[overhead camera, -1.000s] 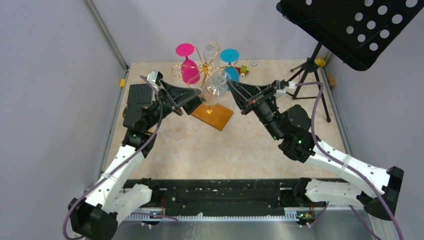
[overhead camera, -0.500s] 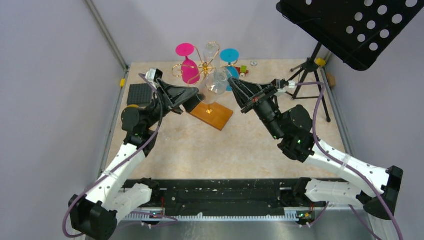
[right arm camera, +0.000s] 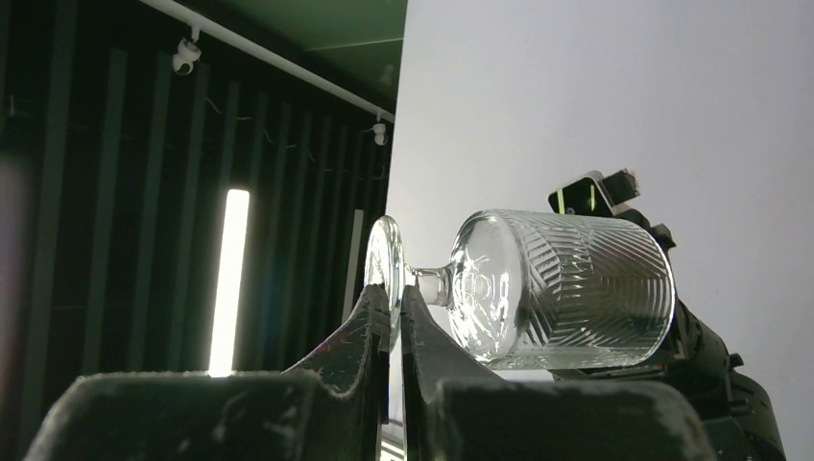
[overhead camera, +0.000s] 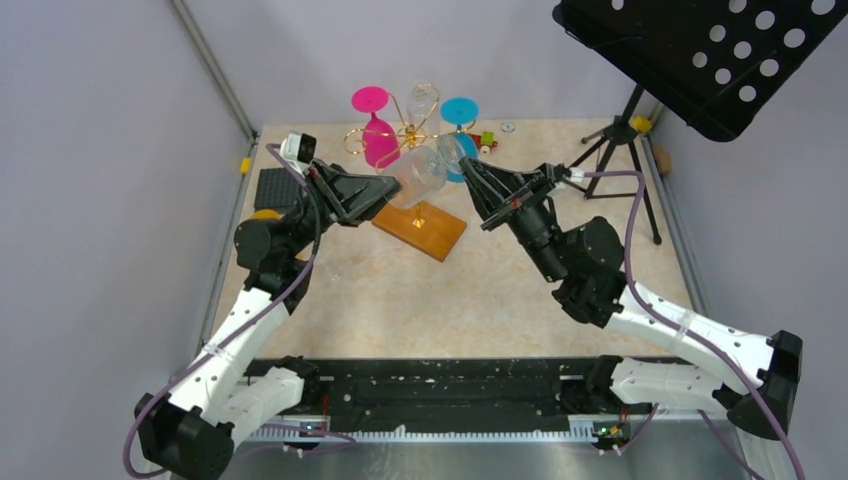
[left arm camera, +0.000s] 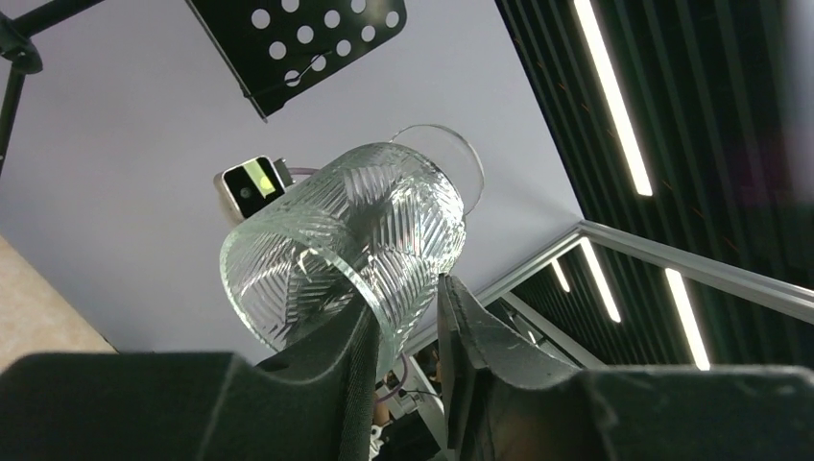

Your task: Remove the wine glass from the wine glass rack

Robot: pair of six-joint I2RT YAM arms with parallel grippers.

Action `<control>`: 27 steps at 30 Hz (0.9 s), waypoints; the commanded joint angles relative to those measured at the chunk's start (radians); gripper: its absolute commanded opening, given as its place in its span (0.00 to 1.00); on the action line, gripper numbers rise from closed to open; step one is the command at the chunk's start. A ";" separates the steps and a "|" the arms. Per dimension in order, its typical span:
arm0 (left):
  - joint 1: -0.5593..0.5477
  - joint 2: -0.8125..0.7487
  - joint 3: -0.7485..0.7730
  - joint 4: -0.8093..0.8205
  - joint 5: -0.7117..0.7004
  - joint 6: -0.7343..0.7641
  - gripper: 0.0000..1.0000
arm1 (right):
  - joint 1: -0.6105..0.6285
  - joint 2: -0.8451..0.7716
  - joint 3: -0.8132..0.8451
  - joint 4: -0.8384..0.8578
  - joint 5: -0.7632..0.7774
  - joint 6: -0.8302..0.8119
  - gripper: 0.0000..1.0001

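Hanging in mid-air between two grippers, the clear wine glass (overhead camera: 420, 172) lay tipped almost on its side, bowl toward the L arm (overhead camera: 270, 240) and foot toward the R arm (overhead camera: 580, 250). It sat just on the near side of the wine glass rack (overhead camera: 408, 133), above the far end of the rack's orange-brown wooden base (overhead camera: 425, 230). The overhead view couldn't settle whether the foot touched the gold wire arms.

The left gripper (left arm camera: 408, 336) was closed to a narrow gap on the wall of the ribbed bowl near its rim. One finger appeared to be inside the bowl, the other outside. The right gripper (right arm camera: 395, 312) was pinched nearly flat on the edge of the round foot, w/ stem and bowl jutting out sideways. Both arms reached fwd and inward from the near edge, wrists angled up toward the rack, meeting in a V over the base.

Behind the held glass, a pink glass (overhead camera: 380, 145), a blue glass (overhead camera: 460, 110) and a second clear glass (overhead camera: 424, 98) hung foot-up on the rack. The blue one was partly hidden by the R gripper. A black square pad (overhead camera: 278, 187) lay beside the L arm. A black music stand (overhead camera: 700, 50) stood at the table's R rear, its perforated desk filling the top R corner of the overhead view. Small coloured bits (overhead camera: 487, 140) sat near the back wall, too small to identify.
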 commanded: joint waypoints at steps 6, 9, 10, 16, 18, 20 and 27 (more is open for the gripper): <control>-0.010 0.019 0.056 0.218 -0.037 -0.025 0.02 | 0.001 0.006 -0.048 0.017 0.023 0.010 0.00; -0.009 0.018 0.059 0.211 -0.041 -0.002 0.00 | -0.001 -0.006 -0.057 -0.011 0.053 -0.012 0.07; -0.010 0.017 0.059 0.204 -0.039 0.007 0.00 | -0.001 -0.011 -0.061 -0.025 0.064 -0.016 0.15; -0.009 0.001 0.079 0.098 -0.041 0.106 0.00 | -0.009 -0.039 -0.084 -0.087 0.116 -0.045 0.51; -0.010 -0.005 0.106 0.017 -0.038 0.166 0.00 | -0.009 -0.054 -0.085 -0.126 0.136 -0.067 0.58; -0.010 -0.016 0.139 -0.085 -0.039 0.251 0.00 | -0.011 -0.072 -0.086 -0.173 0.165 -0.100 0.62; -0.010 -0.022 0.318 -0.532 0.033 0.538 0.00 | -0.013 -0.169 -0.132 -0.274 0.358 -0.310 0.69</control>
